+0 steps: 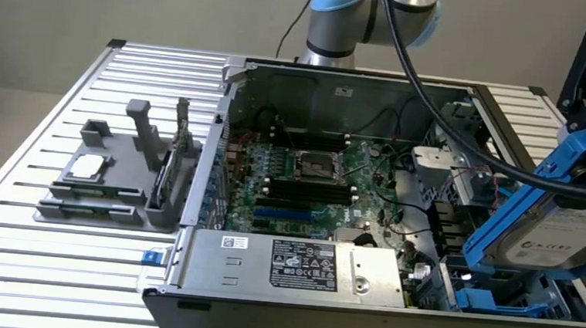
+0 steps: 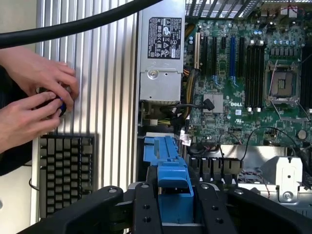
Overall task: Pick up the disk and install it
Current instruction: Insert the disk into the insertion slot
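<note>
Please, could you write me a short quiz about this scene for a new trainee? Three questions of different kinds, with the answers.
1. True or false: the disk already lies flat inside the computer case.
2. What does the claw grip? A the disk's blue carrier; B the power supply; C a cable.
3. Which black thing lies near the person's hands?
Key: 1 false, it hangs tilted above the case; 2 A; 3 the keyboard.

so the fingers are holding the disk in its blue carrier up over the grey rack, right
No. The fingers hold the disk in its blue carrier over the open computer case, not the grey rack, as the exterior view shows.
</note>
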Controlling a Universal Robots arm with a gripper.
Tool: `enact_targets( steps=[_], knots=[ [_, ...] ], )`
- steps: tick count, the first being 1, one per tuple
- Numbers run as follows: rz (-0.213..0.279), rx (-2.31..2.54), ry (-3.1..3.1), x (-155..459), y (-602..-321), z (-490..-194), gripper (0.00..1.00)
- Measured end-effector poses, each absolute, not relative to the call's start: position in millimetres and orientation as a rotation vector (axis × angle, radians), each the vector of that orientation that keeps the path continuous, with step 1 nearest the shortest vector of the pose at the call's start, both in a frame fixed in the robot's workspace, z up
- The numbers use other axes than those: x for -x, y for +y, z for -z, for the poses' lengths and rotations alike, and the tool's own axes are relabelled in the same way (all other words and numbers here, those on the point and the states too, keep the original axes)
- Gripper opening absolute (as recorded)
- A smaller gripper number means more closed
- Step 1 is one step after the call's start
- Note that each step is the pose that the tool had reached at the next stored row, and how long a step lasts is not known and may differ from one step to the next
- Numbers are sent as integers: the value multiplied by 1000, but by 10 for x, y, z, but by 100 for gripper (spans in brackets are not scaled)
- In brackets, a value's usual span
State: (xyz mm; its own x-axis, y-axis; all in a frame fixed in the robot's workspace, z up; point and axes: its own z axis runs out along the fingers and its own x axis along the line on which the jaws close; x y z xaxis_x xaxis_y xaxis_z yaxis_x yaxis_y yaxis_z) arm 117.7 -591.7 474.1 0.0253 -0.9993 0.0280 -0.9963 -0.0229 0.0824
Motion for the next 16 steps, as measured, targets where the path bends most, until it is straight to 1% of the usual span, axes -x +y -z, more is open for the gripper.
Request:
enact_targets(
  steps=[16],
  knots=[
    [46,-2203,-2140,-1211,-5910,-4492,33]
  ],
)
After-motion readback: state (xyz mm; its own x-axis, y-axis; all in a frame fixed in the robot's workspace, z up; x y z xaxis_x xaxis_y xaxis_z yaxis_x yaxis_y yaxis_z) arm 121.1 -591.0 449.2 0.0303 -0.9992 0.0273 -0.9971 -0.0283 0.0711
